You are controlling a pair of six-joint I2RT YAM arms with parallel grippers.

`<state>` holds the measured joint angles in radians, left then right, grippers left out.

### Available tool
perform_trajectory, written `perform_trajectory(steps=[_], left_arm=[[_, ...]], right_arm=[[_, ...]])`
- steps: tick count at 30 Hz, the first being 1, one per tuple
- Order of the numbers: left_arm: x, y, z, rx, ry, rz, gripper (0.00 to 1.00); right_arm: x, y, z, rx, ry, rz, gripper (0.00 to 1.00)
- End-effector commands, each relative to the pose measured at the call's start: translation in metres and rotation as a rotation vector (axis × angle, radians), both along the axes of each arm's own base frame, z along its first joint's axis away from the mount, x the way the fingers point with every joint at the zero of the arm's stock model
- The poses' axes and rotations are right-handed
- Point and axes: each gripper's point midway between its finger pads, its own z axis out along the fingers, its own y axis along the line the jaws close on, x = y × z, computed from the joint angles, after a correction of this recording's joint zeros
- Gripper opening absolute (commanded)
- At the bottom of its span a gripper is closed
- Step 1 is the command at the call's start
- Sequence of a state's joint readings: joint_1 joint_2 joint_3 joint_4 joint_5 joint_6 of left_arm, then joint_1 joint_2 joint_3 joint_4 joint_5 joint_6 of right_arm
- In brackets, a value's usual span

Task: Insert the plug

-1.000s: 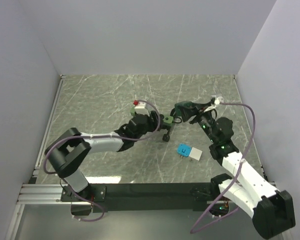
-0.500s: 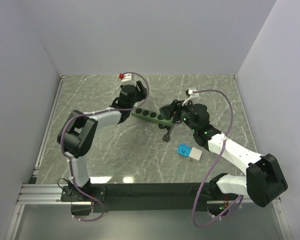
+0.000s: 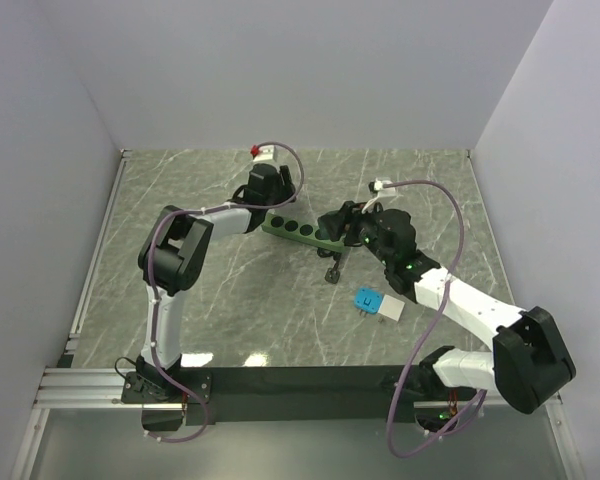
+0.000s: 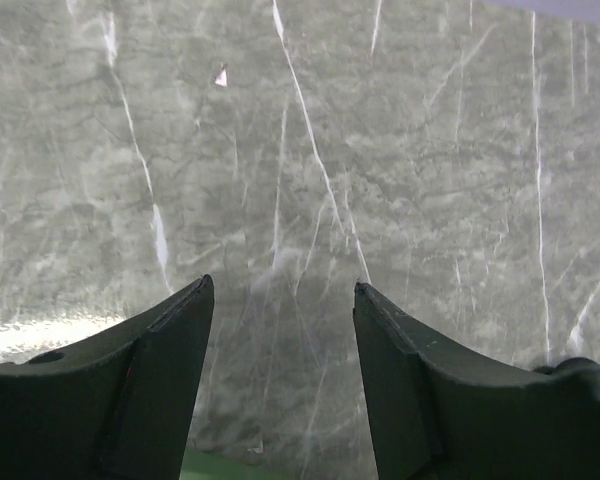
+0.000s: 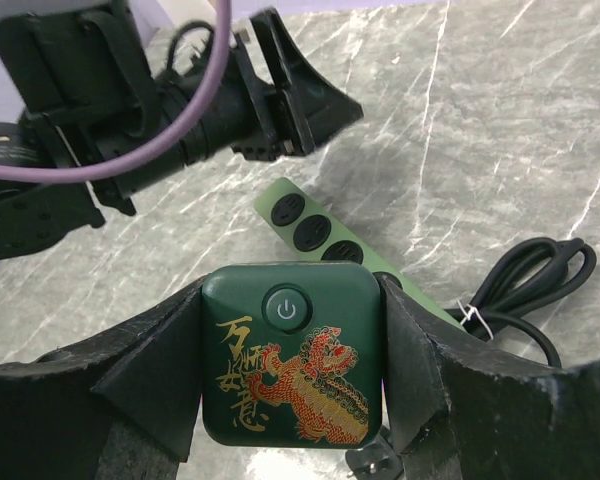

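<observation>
A dark green square plug (image 5: 292, 355) with a power button and a red-gold lion picture sits between my right gripper's (image 5: 290, 292) fingers, which are shut on its two sides. It hangs well above the near end of the light green power strip (image 5: 325, 240) (image 3: 295, 229) and its row of black sockets. The plug shows at my right gripper's fingertips in the top view. My left gripper (image 4: 280, 305) is open with only bare table between its fingers; it stands at the strip's far end (image 3: 272, 212), and a green sliver of the strip (image 4: 220, 468) shows below it.
A coiled black cord (image 5: 528, 285) (image 3: 333, 270) lies right of the strip, and a black pronged piece (image 5: 375, 465) shows under the plug. A blue card (image 3: 367, 299) and a white block (image 3: 391, 309) lie nearer the bases. White walls enclose the marble table (image 3: 200, 290).
My left arm has swung from the table's middle out to the strip's far end. My right arm has shifted left with the plug, over the strip's near end.
</observation>
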<state>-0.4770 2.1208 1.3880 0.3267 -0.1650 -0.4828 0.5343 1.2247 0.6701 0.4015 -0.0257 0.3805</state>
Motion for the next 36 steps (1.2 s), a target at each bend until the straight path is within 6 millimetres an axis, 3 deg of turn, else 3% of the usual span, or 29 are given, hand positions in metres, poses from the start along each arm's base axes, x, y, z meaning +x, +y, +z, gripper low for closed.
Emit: perform_trajectory(steps=[1,4,8,20,22,23,25,26,28,29,30,32,33,35,36], left_arm=[[-0.002,-0.011,-0.001,-0.001,0.010,-0.051,0.63],[-0.006,-0.007,-0.014,0.011,0.035,-0.048,0.63],[-0.012,-0.008,-0.015,0.038,0.044,-0.058,0.63],[-0.048,-0.004,-0.050,0.087,0.192,-0.061,0.62],[-0.054,-0.002,-0.040,0.068,0.179,-0.055,0.62],[-0.063,0.000,-0.045,0.068,0.193,-0.054,0.62],[-0.070,0.001,-0.036,0.049,0.189,-0.054,0.62],[-0.082,0.001,-0.043,0.054,0.207,-0.063,0.62],[-0.092,-0.002,-0.035,0.034,0.198,-0.069,0.62],[-0.107,0.000,-0.046,0.049,0.222,-0.073,0.62],[-0.111,-0.002,-0.036,0.033,0.201,-0.076,0.62],[-0.133,-0.001,-0.047,0.023,0.230,-0.083,0.62],[-0.138,-0.002,-0.040,0.004,0.213,-0.090,0.62],[-0.161,-0.003,-0.051,-0.009,0.244,-0.105,0.61],[-0.166,-0.003,-0.045,-0.024,0.233,-0.109,0.61]], right_arm=[[0.000,0.000,0.040,0.062,-0.105,-0.011,0.00],[-0.001,-0.001,0.036,0.056,-0.098,-0.011,0.00],[-0.004,0.000,0.034,0.062,-0.095,-0.001,0.00],[-0.013,-0.004,0.035,0.072,-0.103,-0.003,0.00],[-0.013,-0.007,0.033,0.072,-0.101,-0.009,0.00],[-0.014,-0.006,0.032,0.071,-0.099,-0.006,0.00],[-0.014,-0.005,0.031,0.066,-0.093,-0.004,0.00],[-0.014,-0.005,0.029,0.060,-0.089,-0.004,0.00],[-0.014,-0.004,0.024,0.046,-0.075,-0.002,0.00],[-0.013,-0.004,0.023,0.039,-0.073,-0.003,0.00],[-0.014,-0.002,0.021,0.033,-0.067,0.002,0.00],[-0.015,-0.001,0.014,0.017,-0.050,0.006,0.00],[-0.016,-0.001,0.011,0.006,-0.045,-0.007,0.00],[-0.017,-0.003,0.005,-0.026,-0.033,-0.033,0.00],[-0.019,-0.001,0.006,-0.034,-0.031,-0.034,0.00]])
